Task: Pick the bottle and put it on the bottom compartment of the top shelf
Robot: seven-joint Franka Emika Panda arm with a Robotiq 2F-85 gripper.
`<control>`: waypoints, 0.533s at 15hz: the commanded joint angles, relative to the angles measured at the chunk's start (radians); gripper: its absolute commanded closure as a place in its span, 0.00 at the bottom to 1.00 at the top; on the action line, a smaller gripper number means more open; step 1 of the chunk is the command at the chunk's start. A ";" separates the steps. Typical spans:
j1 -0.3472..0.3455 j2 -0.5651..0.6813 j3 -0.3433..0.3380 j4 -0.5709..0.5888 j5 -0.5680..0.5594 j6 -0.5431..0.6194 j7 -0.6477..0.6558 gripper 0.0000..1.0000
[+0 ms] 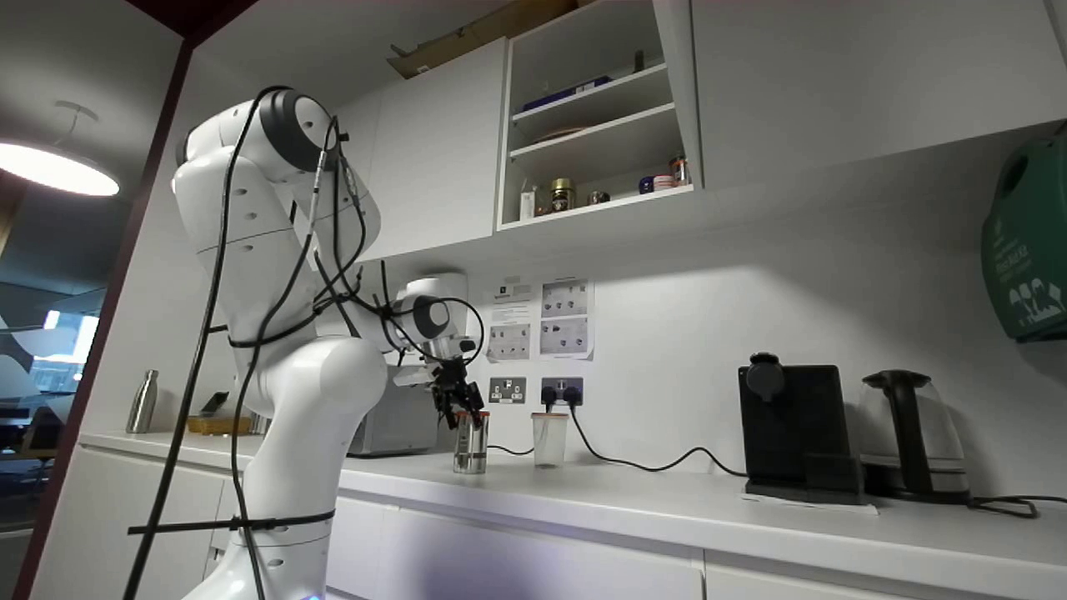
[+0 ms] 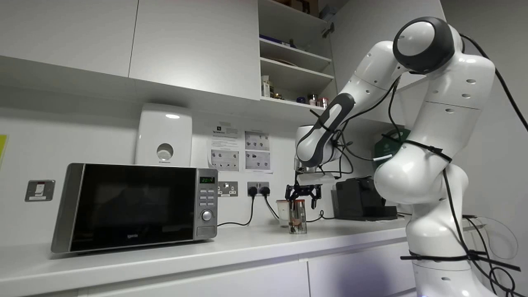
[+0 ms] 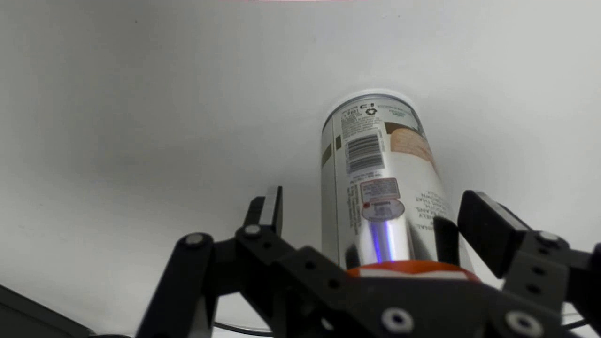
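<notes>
The bottle [image 3: 382, 178], a silvery, can-like container with an orange lid [image 3: 408, 268], stands upright on the countertop [image 1: 633, 504], between its front edge and the wall [image 1: 667, 350], in both exterior views. The gripper [image 3: 375, 215] reaches down around its upper part, jaws spread wide with a finger to either side; in the wrist view a gap shows along one flank, while on the other the finger [image 3: 490, 230] is so close that touching or not cannot be told. Nothing is grasped yet. The approach looks nearly complete; closing, lifting, carrying and setting down are all left.

Centring the jaws before they close would probably spare the bottle a sideways nudge. Beyond it, nearer the wall, stands a pale tub [image 1: 549, 442] with a reddish lid; a lift straight up, or towards the countertop's front edge, should miss it. The microwave [image 2: 136, 206] and the black coffee machine [image 1: 792, 433] stand apart from the bottle, on opposite sides of it along the countertop, which seems to leave sideways room.

Overhead, the wall cabinet [image 1: 503, 133] is likely the tighter place. Its door [image 2: 359, 35] is swung open, and the bottom compartment [image 1: 621, 162] lies between the lower board [image 1: 592, 131] and the cabinet floor [image 1: 583, 212], with jars [image 1: 563, 196] towards both ends of that floor and a gap between them. The bottle probably must rise outside the floor's front edge, then pass under the board, where headroom could be scarce.
</notes>
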 commanded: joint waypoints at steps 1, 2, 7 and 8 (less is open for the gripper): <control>-0.040 0.038 0.020 0.001 -0.047 0.026 0.024 0.00; -0.048 0.041 0.023 0.001 -0.057 0.028 0.029 0.00; -0.086 0.052 0.031 0.031 -0.103 0.025 0.052 0.00; -0.092 0.054 0.032 0.039 -0.109 0.023 0.056 0.00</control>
